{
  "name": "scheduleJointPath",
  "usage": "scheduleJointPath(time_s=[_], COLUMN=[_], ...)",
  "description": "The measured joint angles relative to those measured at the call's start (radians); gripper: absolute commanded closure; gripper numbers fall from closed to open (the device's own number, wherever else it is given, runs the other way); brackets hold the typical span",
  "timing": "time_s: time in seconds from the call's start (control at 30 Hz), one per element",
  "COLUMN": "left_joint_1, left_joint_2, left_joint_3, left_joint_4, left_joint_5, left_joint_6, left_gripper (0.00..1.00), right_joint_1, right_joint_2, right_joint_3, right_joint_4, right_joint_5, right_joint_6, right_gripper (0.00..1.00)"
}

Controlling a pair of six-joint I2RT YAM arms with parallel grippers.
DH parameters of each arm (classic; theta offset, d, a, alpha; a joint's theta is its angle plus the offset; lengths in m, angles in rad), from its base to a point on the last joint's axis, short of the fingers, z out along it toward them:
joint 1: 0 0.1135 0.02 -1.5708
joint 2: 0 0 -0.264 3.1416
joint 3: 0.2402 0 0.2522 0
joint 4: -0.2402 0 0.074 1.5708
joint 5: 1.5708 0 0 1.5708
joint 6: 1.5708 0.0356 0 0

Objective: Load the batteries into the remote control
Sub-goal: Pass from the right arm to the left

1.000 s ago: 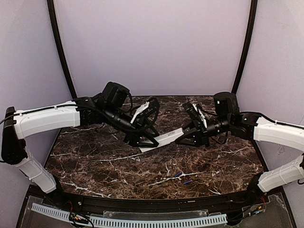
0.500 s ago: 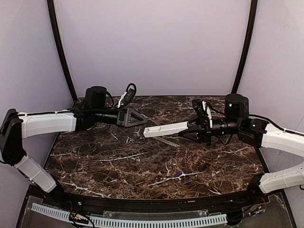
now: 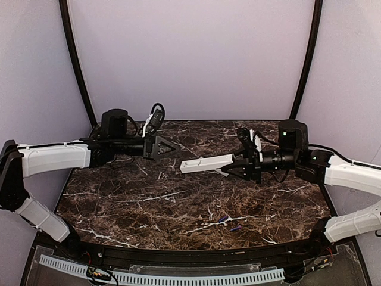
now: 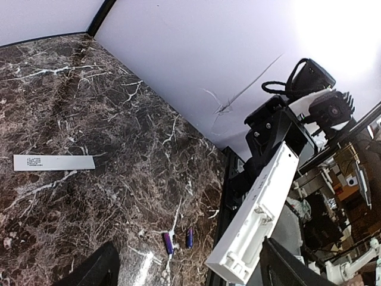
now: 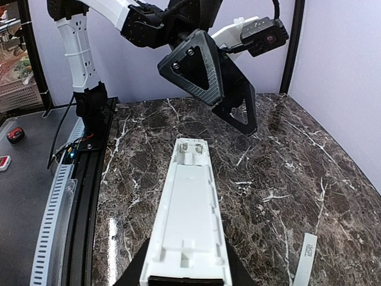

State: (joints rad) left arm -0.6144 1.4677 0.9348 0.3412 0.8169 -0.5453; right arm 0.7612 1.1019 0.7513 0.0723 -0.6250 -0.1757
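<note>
1. Remote (image 3: 205,163) is off the table (image 3: 119,202). It is held about level in the air by its right-hand end, and its free end points towards the left claw (image 3: 168,147). We see a clear gap between that end and the claw.
2. Done so far, as we judge it:
   - The cover (image 4: 53,162) is off and lies flat on the marble with its printed label up.
   - The right wrist view shows the remote's bay open and bare, with no cell in it.
3. Left to do, as we judge it, is nearly all of the loading:
   - Both batteries (image 3: 223,218) lie close together on the table near its front edge. They are well apart from the remote, and neither claw is near them.
   - Each has to be picked up and seated in the bay.
   - We would expect the cover to go back on after that.
4. The right claw (image 3: 239,165) is closed down narrow on the remote's near end, one finger on each long side. The remote sticks straight out from it. We see it touching nothing else.
5. The left claw is spread wide and holds nothing. Its own camera shows a finger at each bottom corner, with open table and the batteries between them. It hovers above the back left of the table and touches neither the remote nor the cover.
</note>
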Motion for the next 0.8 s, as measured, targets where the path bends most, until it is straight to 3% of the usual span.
scheduleJointPath(time_s=[0.23, 0.5, 0.63, 0.8], left_joint_1=[-0.104, -0.216, -0.253, -0.297], left_joint_2=[-0.100, -0.092, -0.052, -0.033], left_joint_3=[0.096, 0.139, 0.183, 0.198], left_joint_4=[-0.328, -0.515, -0.570, -0.606], left_joint_5=[-0.029, -0.053, -0.089, -0.157], left_joint_6=[0.413, 0.666, 0.731, 0.789], left_gripper=[0.18, 0.27, 0.37, 0.58], right_joint_1=[0.000, 0.005, 0.005, 0.005], right_joint_2=[0.025, 0.053, 0.062, 0.066], right_joint_3=[0.000, 0.013, 0.023, 0.023], right_joint_4=[-0.008, -0.025, -0.024, -0.025], right_joint_5=[-0.109, -0.206, -0.229, -0.239], right_joint_6=[-0.015, -0.014, -0.013, -0.003], right_gripper=[1.00, 1.00, 1.00, 1.00])
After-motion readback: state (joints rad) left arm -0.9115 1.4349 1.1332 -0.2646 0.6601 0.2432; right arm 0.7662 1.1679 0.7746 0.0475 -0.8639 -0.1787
